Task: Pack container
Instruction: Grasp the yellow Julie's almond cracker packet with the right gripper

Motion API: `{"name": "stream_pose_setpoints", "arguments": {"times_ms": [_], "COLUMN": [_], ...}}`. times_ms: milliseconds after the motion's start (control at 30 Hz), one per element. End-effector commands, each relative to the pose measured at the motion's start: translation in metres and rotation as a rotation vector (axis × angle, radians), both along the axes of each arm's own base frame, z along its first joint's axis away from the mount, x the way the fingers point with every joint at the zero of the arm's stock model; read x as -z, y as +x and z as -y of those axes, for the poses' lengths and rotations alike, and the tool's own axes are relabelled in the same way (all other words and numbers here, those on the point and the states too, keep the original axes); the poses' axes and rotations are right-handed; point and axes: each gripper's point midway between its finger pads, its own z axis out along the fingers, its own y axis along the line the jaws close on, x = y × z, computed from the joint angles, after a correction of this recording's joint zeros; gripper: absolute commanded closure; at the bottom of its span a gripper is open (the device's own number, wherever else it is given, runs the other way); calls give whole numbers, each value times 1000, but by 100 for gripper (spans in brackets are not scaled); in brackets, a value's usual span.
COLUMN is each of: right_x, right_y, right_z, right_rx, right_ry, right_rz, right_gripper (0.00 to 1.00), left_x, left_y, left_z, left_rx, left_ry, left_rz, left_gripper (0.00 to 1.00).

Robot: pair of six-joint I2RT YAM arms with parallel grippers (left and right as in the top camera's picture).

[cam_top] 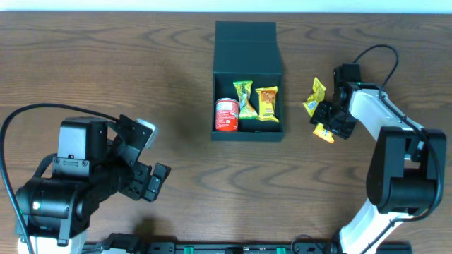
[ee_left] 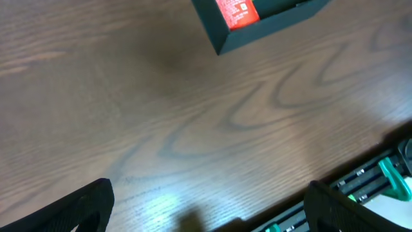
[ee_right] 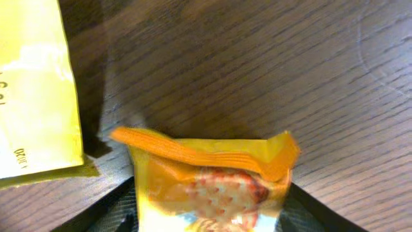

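The dark teal container [cam_top: 248,132] lies open at the table's middle back, its flap lid [cam_top: 245,35] folded away. Inside are a red can [cam_top: 226,115], a green snack packet [cam_top: 245,99] and an orange snack packet [cam_top: 267,104]. My right gripper [cam_top: 330,123] is to the right of the container, shut on an orange-yellow snack packet [ee_right: 212,187], which also shows in the overhead view [cam_top: 323,133]. A yellow packet [cam_top: 316,97] lies just beside it, at the left of the right wrist view [ee_right: 35,90]. My left gripper [cam_top: 150,180] is open and empty at front left, far from the container [ee_left: 257,29].
The left wrist view shows the red can [ee_left: 237,11] in the container's corner and the table's front edge with a green-and-black rail [ee_left: 393,180]. Bare wood lies between the left gripper [ee_left: 209,206] and the container.
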Motion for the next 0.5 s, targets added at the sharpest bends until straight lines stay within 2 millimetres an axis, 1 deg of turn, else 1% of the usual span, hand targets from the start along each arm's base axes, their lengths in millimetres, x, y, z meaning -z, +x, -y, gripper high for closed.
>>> {"name": "stream_pose_setpoints", "arguments": {"times_ms": [0, 67, 200, 300, 467], "right_x": [25, 25, 24, 22, 10], "right_y": [-17, -18, -23, -26, -27], "right_z": [-10, -9, -2, -2, -3], "right_rx": [-52, -68, -84, -96, -125], "right_ry": [50, 44, 3, -3, -13], "right_rz": [-68, -70, -94, -109, -96], "right_gripper": [48, 54, 55, 57, 58], "left_x": [1, 1, 1, 1, 1], "left_y": [-4, -4, -5, -5, -5], "left_z": [1, 1, 3, 3, 3], "left_rx": [18, 18, 24, 24, 22], "left_ry": [-4, -5, -17, -15, -11], "left_rz": [-6, -6, -9, -12, -12], "left_gripper": [4, 5, 4, 5, 5]}}
